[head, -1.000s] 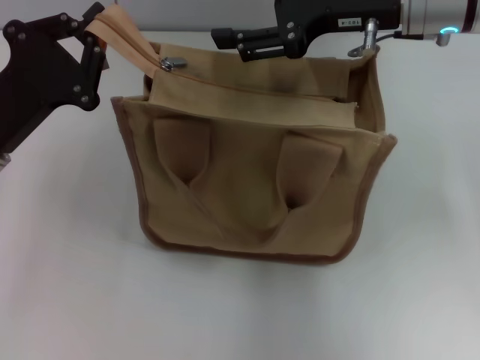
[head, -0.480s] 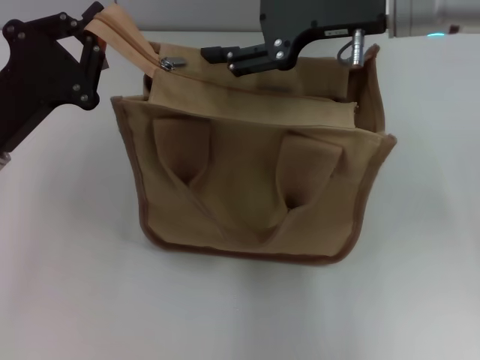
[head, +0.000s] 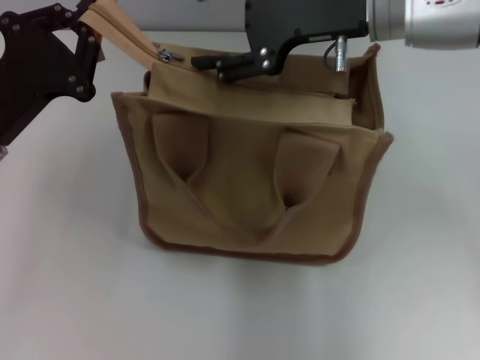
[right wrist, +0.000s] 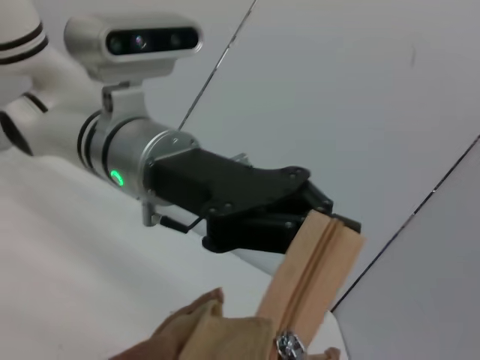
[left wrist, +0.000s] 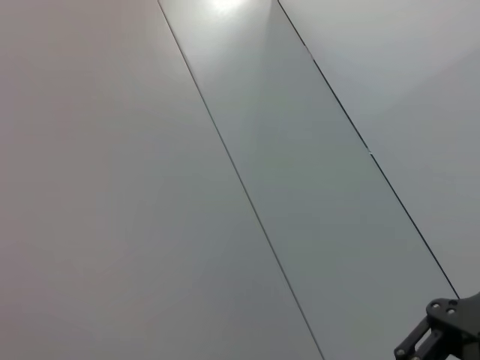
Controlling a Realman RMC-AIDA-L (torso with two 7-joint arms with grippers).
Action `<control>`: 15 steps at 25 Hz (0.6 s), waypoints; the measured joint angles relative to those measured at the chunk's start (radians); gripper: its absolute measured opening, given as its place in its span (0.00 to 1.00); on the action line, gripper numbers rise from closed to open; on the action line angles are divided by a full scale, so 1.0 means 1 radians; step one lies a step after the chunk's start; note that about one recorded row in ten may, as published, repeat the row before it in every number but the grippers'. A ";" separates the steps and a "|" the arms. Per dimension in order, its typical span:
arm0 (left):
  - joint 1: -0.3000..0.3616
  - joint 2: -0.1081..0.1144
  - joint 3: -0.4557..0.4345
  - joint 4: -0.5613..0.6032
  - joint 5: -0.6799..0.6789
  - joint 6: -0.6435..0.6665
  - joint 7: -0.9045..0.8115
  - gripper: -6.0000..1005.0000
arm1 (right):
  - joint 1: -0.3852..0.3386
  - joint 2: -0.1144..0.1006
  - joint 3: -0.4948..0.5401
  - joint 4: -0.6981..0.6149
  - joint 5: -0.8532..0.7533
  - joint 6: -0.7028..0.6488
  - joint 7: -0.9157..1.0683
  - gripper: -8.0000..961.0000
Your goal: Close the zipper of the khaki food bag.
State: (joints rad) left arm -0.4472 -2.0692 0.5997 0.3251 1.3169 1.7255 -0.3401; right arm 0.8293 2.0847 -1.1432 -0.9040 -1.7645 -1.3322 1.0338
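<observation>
The khaki food bag (head: 247,187) stands upright in the middle of the white table, its front loop handle facing me. My left gripper (head: 94,22) is at the bag's far left corner, shut on the fabric end strap (head: 120,31) and holding it up taut; the right wrist view shows the left gripper (right wrist: 330,221) clamped on that strap. The zipper's silver pull tab (head: 166,55) sits at the left end of the top panel. My right gripper (head: 208,67) hovers over the top panel, open, with its fingertips a short way right of the tab.
A white table (head: 67,285) surrounds the bag on all sides. Behind it is a pale panelled wall (left wrist: 225,150). The right arm's silver wrist (head: 427,22) reaches in from the upper right.
My right gripper has slid left along the bag's top, toward the pull tab. The left gripper has pulled the end strap slightly up and to the left.
</observation>
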 joint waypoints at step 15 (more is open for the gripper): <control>-0.001 -0.001 0.014 0.006 0.002 0.021 0.001 0.02 | 0.006 0.003 -0.167 -0.005 0.065 0.154 -0.047 0.81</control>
State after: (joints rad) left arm -0.4480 -2.0707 0.6137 0.3311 1.3188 1.7466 -0.3395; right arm 0.8350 2.0876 -1.3097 -0.9093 -1.6996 -1.1783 0.9864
